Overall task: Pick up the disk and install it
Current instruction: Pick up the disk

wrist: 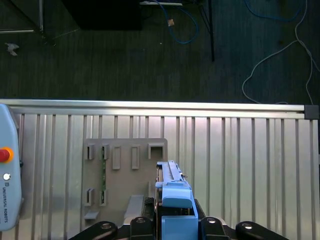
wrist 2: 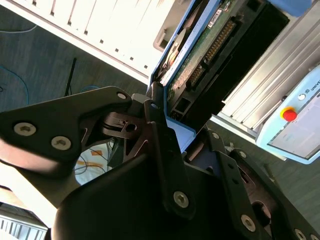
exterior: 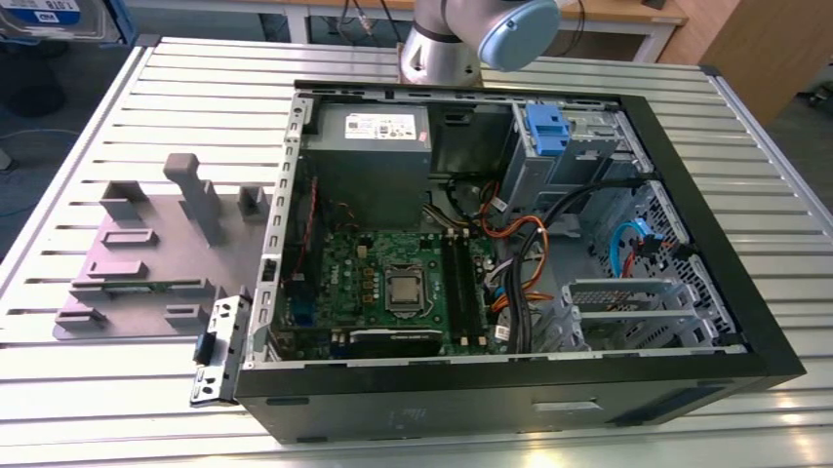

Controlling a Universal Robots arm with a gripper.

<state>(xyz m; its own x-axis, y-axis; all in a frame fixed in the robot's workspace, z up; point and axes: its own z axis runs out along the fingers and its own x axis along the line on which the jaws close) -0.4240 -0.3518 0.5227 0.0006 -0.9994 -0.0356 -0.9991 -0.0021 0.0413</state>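
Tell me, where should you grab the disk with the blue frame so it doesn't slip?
Come at one end and put a jaw on each side of the blue frame. The disk is flat and thin, so a squeeze across it should hold. The gripper grips it just so here: jaws shut near one end, the rest poking out free.

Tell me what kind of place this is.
Probably a robotics lab workcell: slatted aluminium table, opened computer case on it, grey fixture plate beside it, teach pendant. The gripper is shut on the disk.
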